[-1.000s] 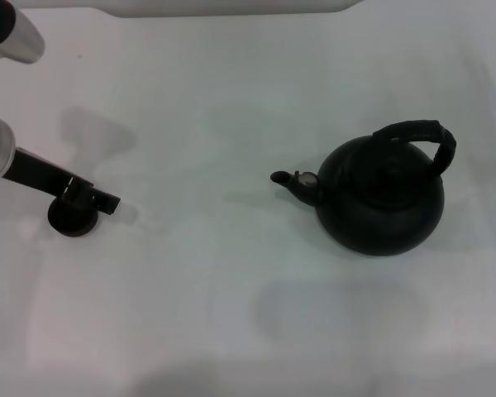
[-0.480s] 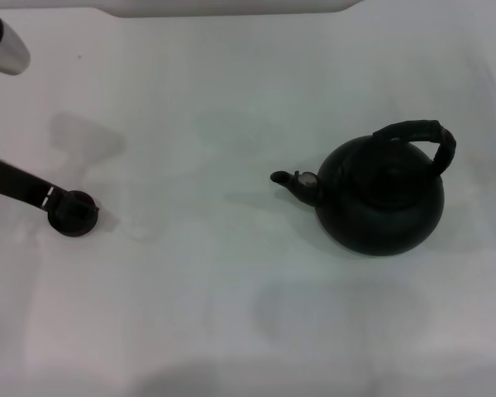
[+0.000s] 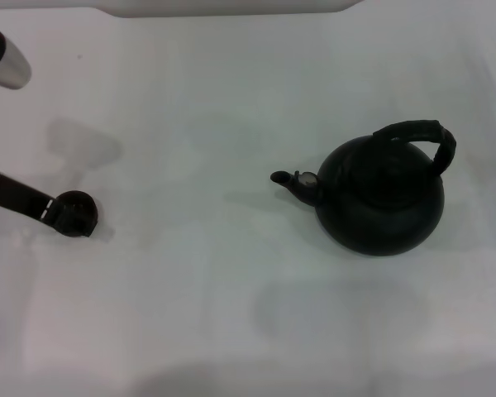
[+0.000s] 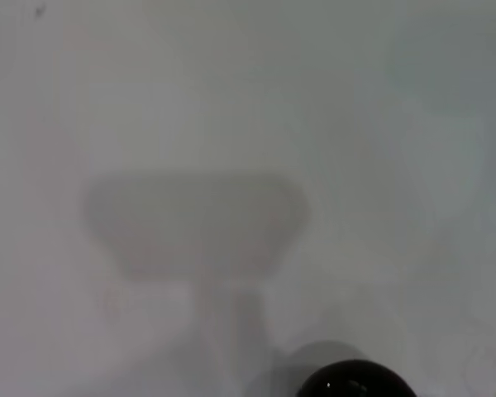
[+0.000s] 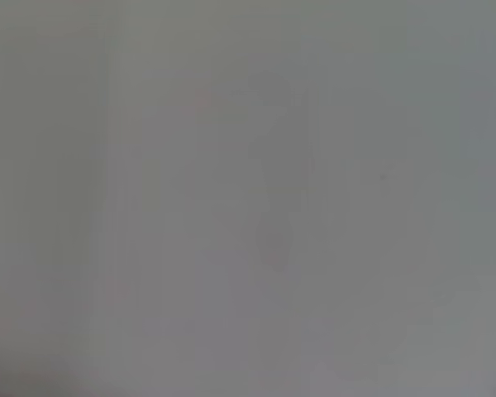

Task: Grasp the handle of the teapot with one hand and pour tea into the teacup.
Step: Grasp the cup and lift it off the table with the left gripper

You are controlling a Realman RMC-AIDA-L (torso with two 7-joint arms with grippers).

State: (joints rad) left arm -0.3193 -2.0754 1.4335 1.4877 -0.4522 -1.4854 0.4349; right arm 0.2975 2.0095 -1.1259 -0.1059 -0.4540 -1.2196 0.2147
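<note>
The teapot (image 3: pixel 382 194) sits on the right side of the white counter (image 3: pixel 231 273), with its spout (image 3: pixel 293 182) pointing left toward the cup (image 3: pixel 74 213), which is far away on the left side. The pot has not moved at all. What has changed is the left tool (image 3: pixel 66 217): a second ago its black tips reached past the cup toward the pot, and now the arm has pulled back to the left, so only its dark end shows right at the cup. I cannot tell if that tool is spread or pressed together, but it does not hold the cup. The right tool is not seen anywhere. So the handle (image 3: pixel 417 136) is not grabbed yet, and I think pouring is still far off. The pot is round, fat and dull black. Its handle is a thick arch with a bumpy wrapped skin. The cup is tiny, round and dark, a bit shiny on top in the left wrist view (image 4: pixel 355 382). The counter is smooth and flat.
</note>
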